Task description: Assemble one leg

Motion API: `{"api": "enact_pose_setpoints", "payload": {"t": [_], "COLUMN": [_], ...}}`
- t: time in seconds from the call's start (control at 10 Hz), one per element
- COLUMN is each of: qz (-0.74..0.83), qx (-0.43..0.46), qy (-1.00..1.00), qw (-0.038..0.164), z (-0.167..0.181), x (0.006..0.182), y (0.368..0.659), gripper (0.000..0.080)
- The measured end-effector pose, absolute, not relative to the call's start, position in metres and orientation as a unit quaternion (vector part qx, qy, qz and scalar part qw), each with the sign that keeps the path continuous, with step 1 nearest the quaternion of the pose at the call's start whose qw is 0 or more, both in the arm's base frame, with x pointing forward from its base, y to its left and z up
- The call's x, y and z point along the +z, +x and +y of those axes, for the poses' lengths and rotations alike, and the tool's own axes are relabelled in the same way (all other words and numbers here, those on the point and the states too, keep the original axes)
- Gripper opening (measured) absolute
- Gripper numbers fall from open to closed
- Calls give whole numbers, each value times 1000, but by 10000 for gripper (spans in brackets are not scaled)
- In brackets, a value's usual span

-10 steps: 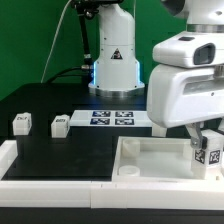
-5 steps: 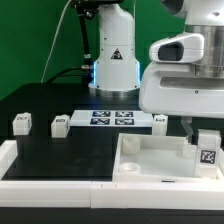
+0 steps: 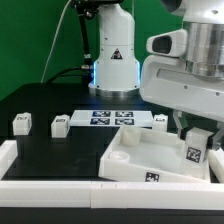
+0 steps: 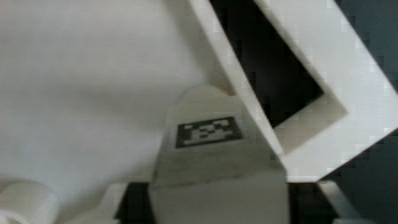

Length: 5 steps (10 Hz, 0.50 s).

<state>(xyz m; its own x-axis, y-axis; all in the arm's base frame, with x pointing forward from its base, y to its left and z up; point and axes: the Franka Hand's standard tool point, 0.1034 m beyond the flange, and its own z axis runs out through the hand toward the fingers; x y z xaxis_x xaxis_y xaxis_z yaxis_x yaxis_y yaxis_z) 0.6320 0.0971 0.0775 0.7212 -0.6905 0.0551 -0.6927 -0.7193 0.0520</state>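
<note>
Under the leg (image 3: 194, 153), panel (image 3: 140, 160) newly skewed.

No words, brands or numbers could be read anywhere; most markings were black-and-white square tags. They stood on the marker board (image 3: 112, 119), on the three loose legs (image 3: 20, 124) (image 3: 59, 126), on the leg (image 3: 195, 154) at the gripper (image 3: 200, 140) and on the panel's front edge (image 3: 152, 178). A triangular sign sat on the arm's base (image 3: 114, 56), perhaps a warning symbol, too small to tell.
</note>
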Motion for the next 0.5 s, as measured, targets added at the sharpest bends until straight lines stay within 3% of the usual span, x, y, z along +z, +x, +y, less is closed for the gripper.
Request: {"api": "enact_pose_setpoints", "payload": {"t": [0.1,0.3,0.4,0.5], "qz": [-400,-422,-423,-423], "qx": [12,11,11,11], "qy": [915,905,905,905], "qw": [46,40,40,40], "z": [91,94,94,94], "x": [78,77,77,77], "y": [629,629,629,629], "gripper": [310,554,554,630]}}
